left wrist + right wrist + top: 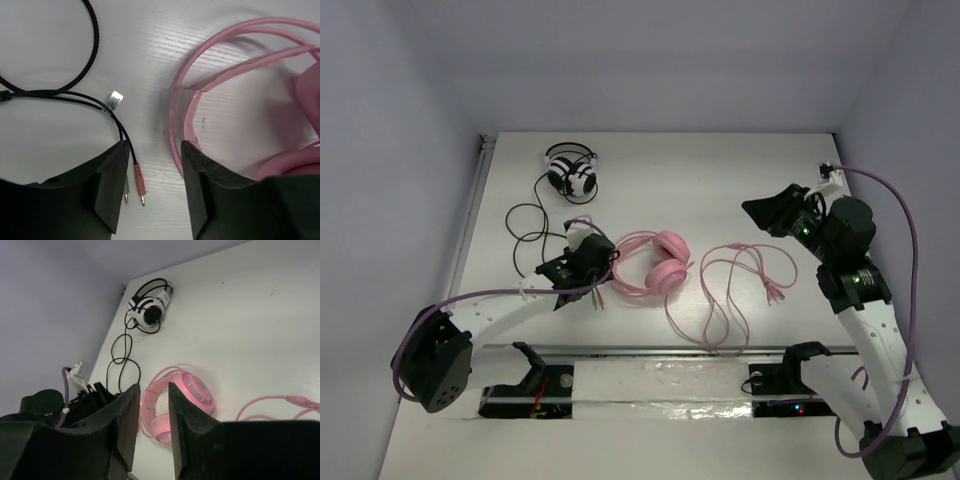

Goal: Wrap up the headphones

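Observation:
The pink headphones [660, 265] lie flat at mid-table, earcups together. Their long pink cable [735, 290] lies in loose loops to their right. My left gripper [600, 262] is open and low over the table at the headband's left side. In the left wrist view the gripper [154, 145] has the pink headband [172, 115] against its right finger and holds nothing. My right gripper [760, 210] is open and empty, raised above the table's right side. In its wrist view the gripper [153, 387] looks down on the headphones [192, 392] and a piece of cable [270, 402].
Black-and-white headphones [572, 175] sit at the back left, also in the right wrist view [150, 310]. Their black cable [525, 235] curls toward my left gripper. Its pink and green plugs [139, 182] lie between the left jaws. A foil-covered strip [660, 375] runs along the near edge.

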Robot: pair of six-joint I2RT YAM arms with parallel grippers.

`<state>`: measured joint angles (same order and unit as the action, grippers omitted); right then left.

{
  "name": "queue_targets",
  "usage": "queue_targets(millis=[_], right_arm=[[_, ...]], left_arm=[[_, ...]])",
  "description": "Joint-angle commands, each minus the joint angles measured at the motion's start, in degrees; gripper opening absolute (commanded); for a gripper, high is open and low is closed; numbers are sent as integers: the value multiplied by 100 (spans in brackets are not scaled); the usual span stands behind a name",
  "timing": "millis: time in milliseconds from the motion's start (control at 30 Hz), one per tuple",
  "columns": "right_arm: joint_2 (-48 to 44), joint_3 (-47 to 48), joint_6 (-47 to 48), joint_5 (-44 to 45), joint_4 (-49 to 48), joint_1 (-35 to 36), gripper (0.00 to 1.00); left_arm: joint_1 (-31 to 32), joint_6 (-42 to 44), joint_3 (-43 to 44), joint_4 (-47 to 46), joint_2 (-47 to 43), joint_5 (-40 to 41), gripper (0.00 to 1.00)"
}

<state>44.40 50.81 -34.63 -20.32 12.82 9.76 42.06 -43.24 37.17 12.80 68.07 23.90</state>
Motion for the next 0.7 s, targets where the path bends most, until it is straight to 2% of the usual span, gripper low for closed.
queue_targets(millis=[0, 67, 133, 333, 667], right_arm=[[-11, 8, 18, -262, -403, -18, 35], [33, -27, 0, -376, -491, -18, 37], [94, -62, 27, -438, -517, -18, 38], [174, -150, 106, -456, -517, -18, 38], [227, -246, 115, -465, -561, 35, 38]], left_arm=[[48, -202, -96, -83, -5, 80, 44], [48, -71, -87, -268, 22, -95, 56], [48, 87, -26, -506, 109, -262, 58], [48, 202, 159, -620, 671, -324, 59], [48, 308, 449, -814, 1436, -351, 55]])
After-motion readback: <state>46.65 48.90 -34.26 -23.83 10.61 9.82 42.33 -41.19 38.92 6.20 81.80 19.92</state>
